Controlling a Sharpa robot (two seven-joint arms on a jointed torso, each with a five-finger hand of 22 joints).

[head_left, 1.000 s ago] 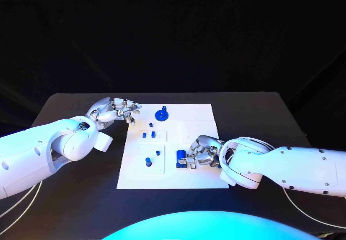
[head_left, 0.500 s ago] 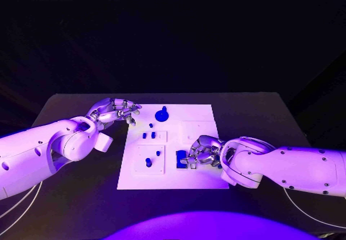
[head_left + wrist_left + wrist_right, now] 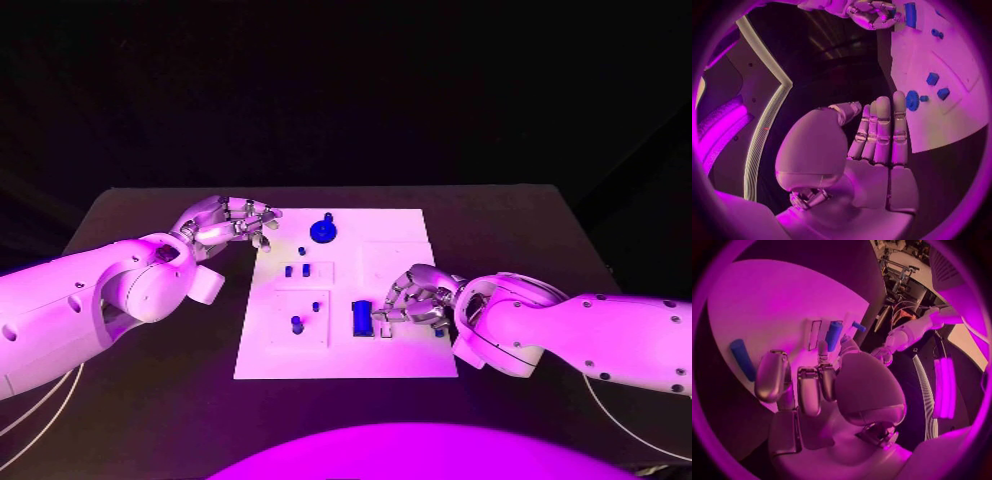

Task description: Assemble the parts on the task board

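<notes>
the right hand (image 3: 411, 303) is working well above the task board (image 3: 397, 245), fingers curling in narrow, fingertips hovering near the upright blue block (image 3: 361, 318). from the right wrist view the fingers are bunching close to a blue peg (image 3: 833, 335), but whether they are actually pinching it i cannot tell. another long blue piece (image 3: 740, 358) is lying flat on the white plate, off beyond the outermost finger.

over on the other side, the left hand (image 3: 231, 220) is hanging at the board's far corner, fingers (image 3: 882, 131) lying straight and pressed together, holding nothing, with the thumb standing apart from the palm. the blue round knob piece (image 3: 326, 229) is standing just past those fingertips, apart from them.

as for progress: the knob, a pair of small blue pegs (image 3: 297, 270) and a single peg (image 3: 297, 324) are looking seated in their places between the two hands. the block by the right fingertips seems to be the part in play, and a pale recess (image 3: 397, 256) beyond the right hand is waiting unfilled, so i am judging this roughly midway, with seating work remaining.
</notes>
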